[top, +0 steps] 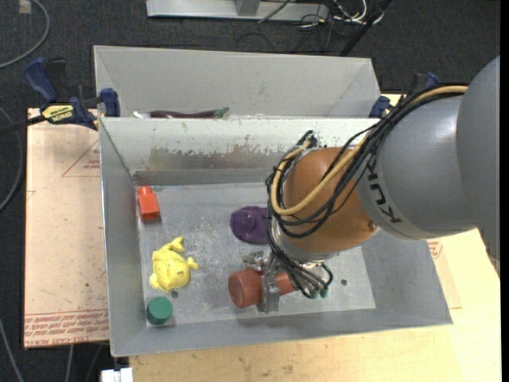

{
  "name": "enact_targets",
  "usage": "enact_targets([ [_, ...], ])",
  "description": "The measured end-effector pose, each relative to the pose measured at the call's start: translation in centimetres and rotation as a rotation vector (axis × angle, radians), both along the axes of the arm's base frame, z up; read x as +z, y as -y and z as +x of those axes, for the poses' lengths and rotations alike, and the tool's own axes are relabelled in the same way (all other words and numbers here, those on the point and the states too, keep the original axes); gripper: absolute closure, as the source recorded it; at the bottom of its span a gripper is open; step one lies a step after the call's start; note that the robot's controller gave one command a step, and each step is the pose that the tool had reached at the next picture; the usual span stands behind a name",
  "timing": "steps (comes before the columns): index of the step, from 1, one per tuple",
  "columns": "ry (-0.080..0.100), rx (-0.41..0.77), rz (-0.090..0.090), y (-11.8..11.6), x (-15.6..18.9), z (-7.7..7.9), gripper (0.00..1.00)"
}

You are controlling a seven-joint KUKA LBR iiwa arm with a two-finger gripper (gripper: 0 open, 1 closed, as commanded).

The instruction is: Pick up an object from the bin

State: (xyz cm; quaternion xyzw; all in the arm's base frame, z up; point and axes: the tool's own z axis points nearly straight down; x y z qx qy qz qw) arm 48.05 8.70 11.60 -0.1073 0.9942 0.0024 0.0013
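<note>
Bin (118, 253) floor: open room along the back wall and through the middle-left. The right half is overhung by the arm (433, 165) and its orange cover (326, 205).

Gripper (269, 286) sits low near the front wall, right of centre. Its state, apart or together, cannot be told because the wrist masks it.

Red-brown cylinder (245, 288) lies on its side right at the gripper — showing on both sides of it — close to the front wall. Purple lump (250, 224) lies just behind, against the cover's left side.

Well clear to the left are a yellow toy (171, 267), a green cap (159, 311) in the front-left corner, and an orange block (148, 204) by the left wall.
</note>
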Motion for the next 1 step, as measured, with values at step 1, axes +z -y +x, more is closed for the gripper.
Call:
enact_targets([
  [1, 0.001, -0.001, 0.0, -0.02, 0.74, 0.05, 1.0],
])
